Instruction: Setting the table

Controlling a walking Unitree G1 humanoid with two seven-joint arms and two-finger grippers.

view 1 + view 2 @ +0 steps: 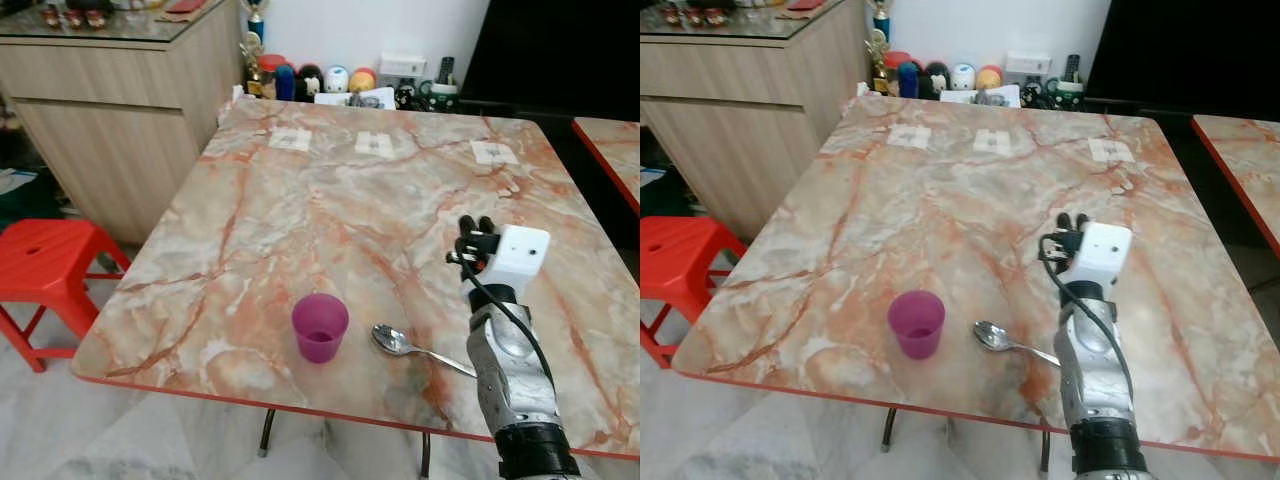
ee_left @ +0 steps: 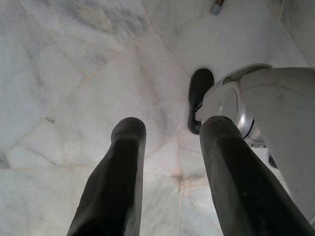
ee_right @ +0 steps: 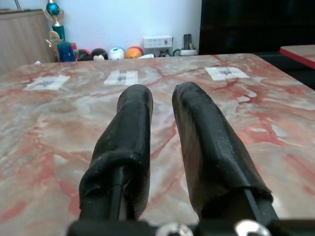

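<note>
Surface [image 1: 300,200]: square top in pink, orange and grey marble pattern with a red edge, on metal legs.

Purple cup [image 1: 320,327]: plastic, upright, open end up, standing near the surface's front edge, left of centre.

Spoon [image 1: 410,347]: metal, lying flat just right of the purple cup but apart from it, bowl toward the cup, handle running right until it passes behind the right arm.

Right hand [image 1: 475,226]: raised above the surface right of the spoon, pointing toward the far edge. In the right wrist view its two black fingers [image 3: 133,128] stand a narrow gap apart with nothing between them. White camera block [image 1: 520,252] sits on the wrist, with a black cable running down the silver forearm.

Left hand [image 2: 167,147]: hangs low, pointing at the pale marble floor [image 2: 74,73]; its fingers are parted and hold nothing. Beside it a silver-grey part of the robot's body and a black foot-like shape.

Paper labels [image 1: 375,144]: three white squares in a row near the surface's far edge.

Small figurines and ornaments [image 1: 320,78]: grouped against the white wall past the far edge.

Wooden cabinet [image 1: 120,110]: at far left.

Red plastic stool [image 1: 45,265]: on the floor at the left, beside the surface.

Second red-edged surface [image 1: 610,140]: at the right border.
</note>
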